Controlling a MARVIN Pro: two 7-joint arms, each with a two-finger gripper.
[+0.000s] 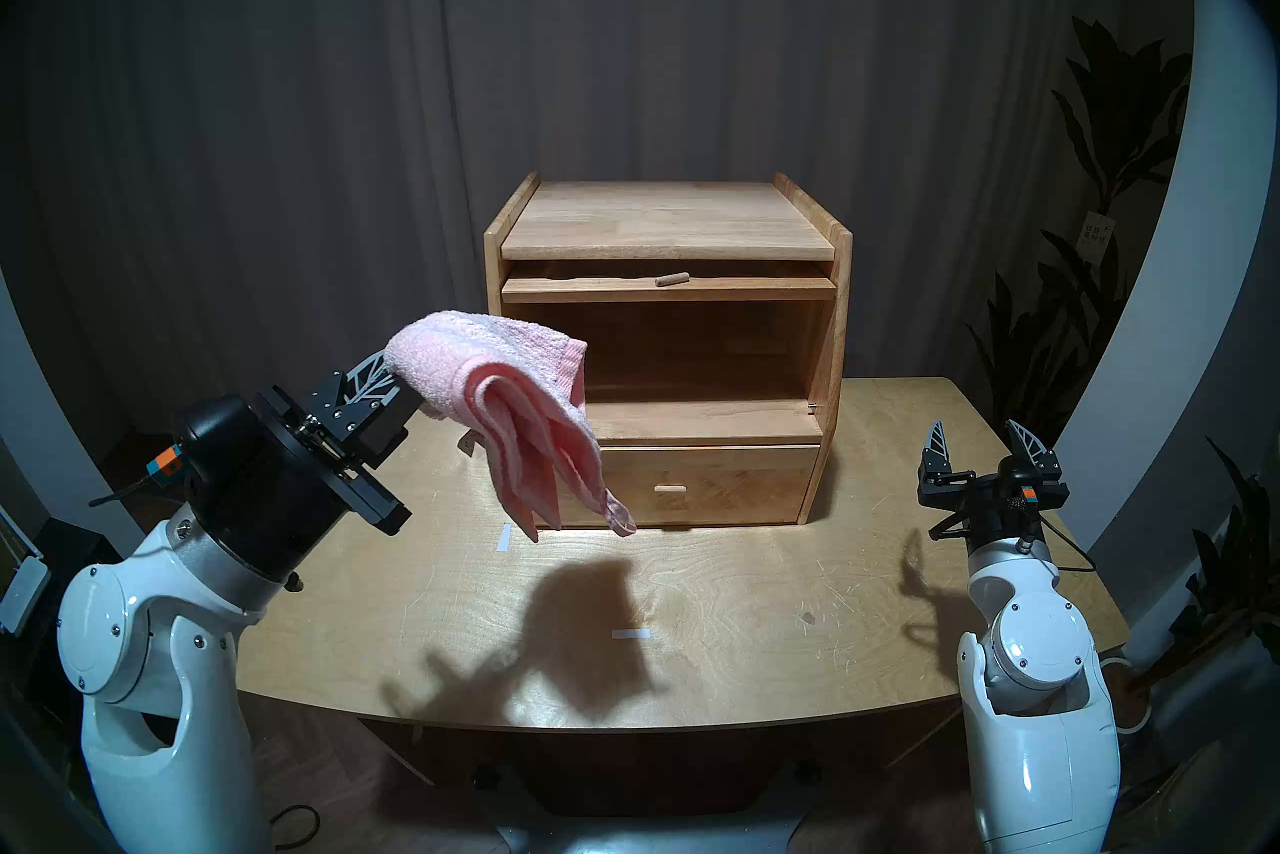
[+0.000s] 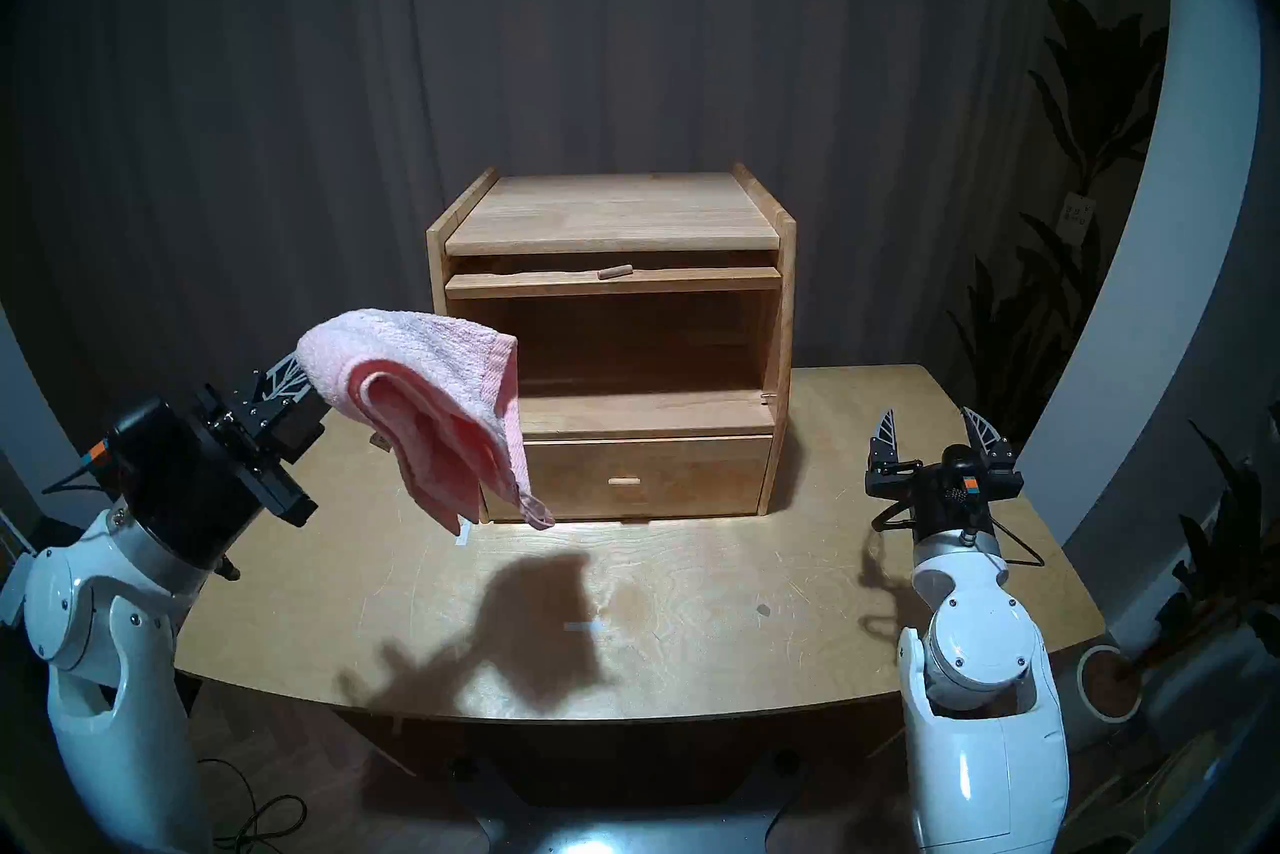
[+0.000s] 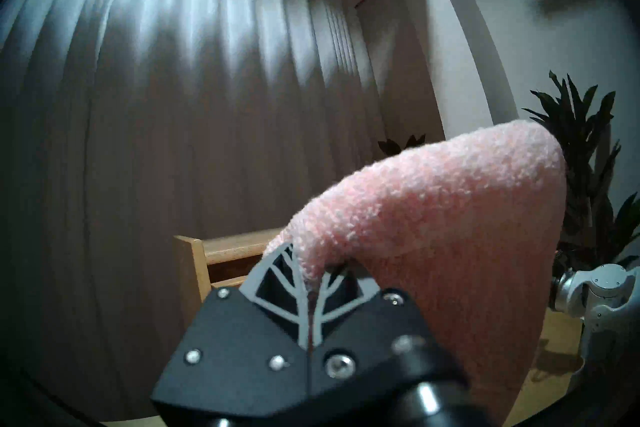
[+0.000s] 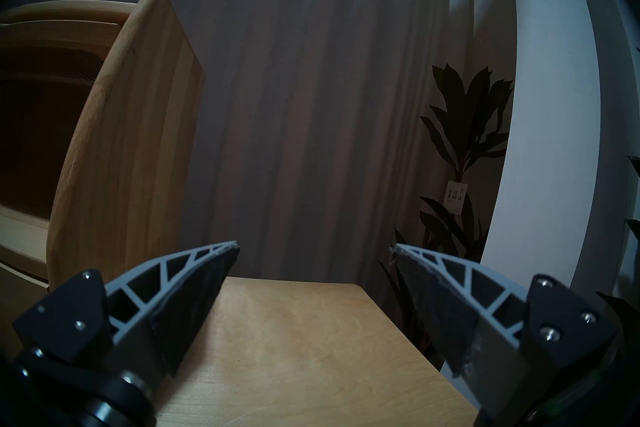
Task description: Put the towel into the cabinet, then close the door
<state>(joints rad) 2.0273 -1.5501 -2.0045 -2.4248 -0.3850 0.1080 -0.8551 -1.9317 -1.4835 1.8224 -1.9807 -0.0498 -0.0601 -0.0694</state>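
- Head views: left gripper [image 1: 388,371] clamped shut on the towel [image 1: 512,416], fingers pinched together on a fold at the towel's left end; fingertips hidden under the cloth.
- Towel is up off the bench [image 1: 692,589], draped fwd and right of the gripper; loose pink folds hang down, lowest corner dangling in front of the drawer's left end, not touching the bench as far as can be seen.
- Towel sits just left of and nearer than the cabinet [image 1: 838,312] opening, overlapping its left front edge in view; not inside yet.
- Left wrist view: fingers [image 3: 277,280] closed flat w/ pink terry bunched over the tips; cabinet's top left corner visible beyond.
- Cabinet stands at the far middle of the bench. Big compartment open, nothing seen inside; interior dark toward the back.
- Door [image 1: 668,289] is slid in flat up under the top board, only its front edge and peg handle [image 1: 670,279] showing.
- Drawer [image 1: 727,485] below the compartment is shut, small tab pull at centre; contents not visible.
- Right gripper [image 1: 973,440] spread wide, holding nothing, raised over the bench's right side, well apart from the cabinet.
- Right wrist view: both fingers splayed, bare bench between them, cabinet's right side wall at left.
- Two bits of white tape [image 1: 630,633] on the near bench.
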